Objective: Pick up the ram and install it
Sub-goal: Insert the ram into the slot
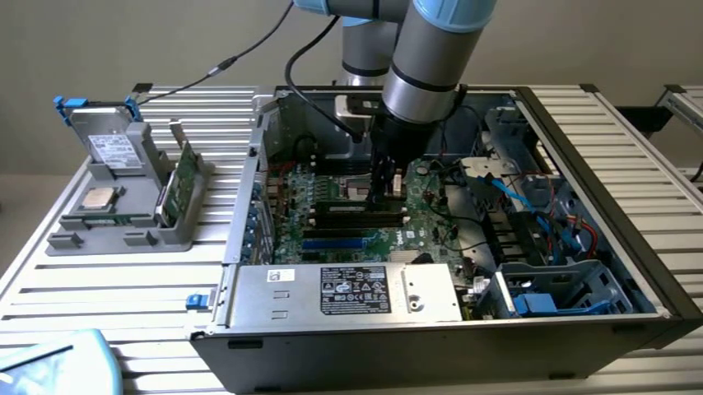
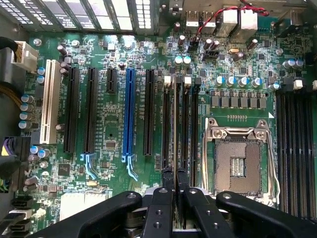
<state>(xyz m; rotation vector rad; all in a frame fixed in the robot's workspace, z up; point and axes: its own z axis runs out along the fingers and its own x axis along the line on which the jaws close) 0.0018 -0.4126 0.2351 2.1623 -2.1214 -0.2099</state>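
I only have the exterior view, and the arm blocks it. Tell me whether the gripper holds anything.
Observer: Yes. In the wrist view the gripper is shut on the ram, seen edge-on.
Operator: Give me its position.
Observer: It runs along the black memory slots beside the processor socket. I cannot tell whether it is seated.
Operator: Report on that socket.
Observer: It is empty, with its contacts bare.

The ram (image 2: 176, 124) is seen edge-on as a long, thin, dark stick. It is held upright on its long edge between the closed fingers (image 2: 167, 181), lined up along the black memory slots (image 2: 190, 124).
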